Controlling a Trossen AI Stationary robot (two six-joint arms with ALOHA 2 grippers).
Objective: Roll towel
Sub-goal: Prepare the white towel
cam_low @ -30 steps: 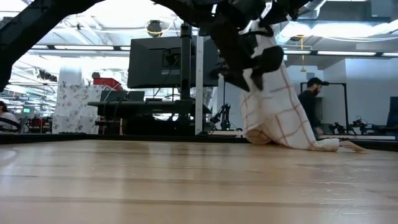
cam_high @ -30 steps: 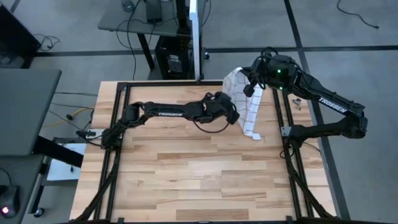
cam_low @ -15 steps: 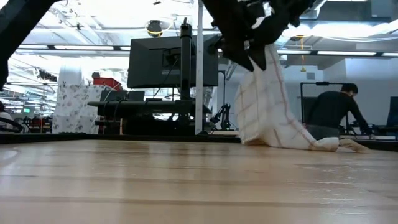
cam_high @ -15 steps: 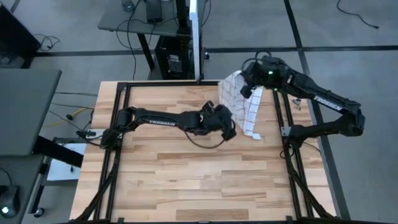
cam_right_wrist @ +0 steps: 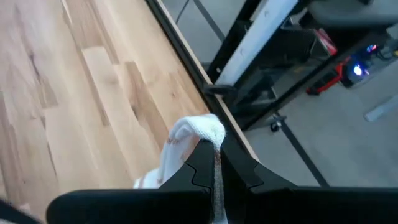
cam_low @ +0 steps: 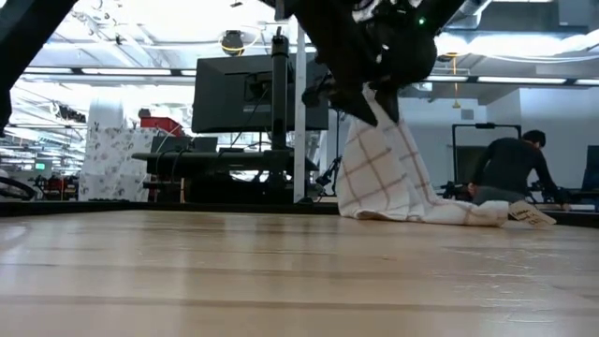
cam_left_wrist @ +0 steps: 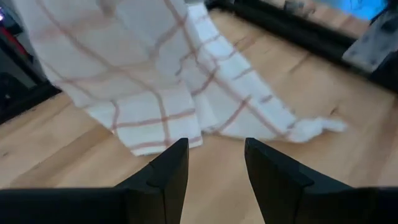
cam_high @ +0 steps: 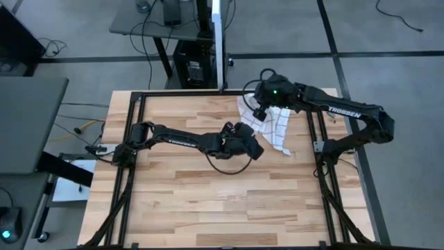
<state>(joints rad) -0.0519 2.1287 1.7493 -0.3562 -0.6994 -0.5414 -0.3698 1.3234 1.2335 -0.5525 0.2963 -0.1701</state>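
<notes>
White cloth crossed by thin red-brown grid lines, the towel point(cam_high: 276, 123) hangs soft and creased at the far right part of the wooden table point(cam_high: 208, 194), its lower edge puddled on the boards. The right gripper point(cam_high: 261, 104) has its 2 fingers pinched together on a bunched top corner, lifting it clear of the table; the right wrist view shows that white wad point(cam_right_wrist: 198, 134) squeezed between the dark fingers, which the high view hides. The left gripper point(cam_left_wrist: 214, 163) hovers well above the table just beside the towel's hanging edge, fingers apart and holding nothing. Only the low view shows the drape point(cam_low: 384, 178) falling in a cone, and a person point(cam_low: 505, 168) bending in the room behind.
</notes>
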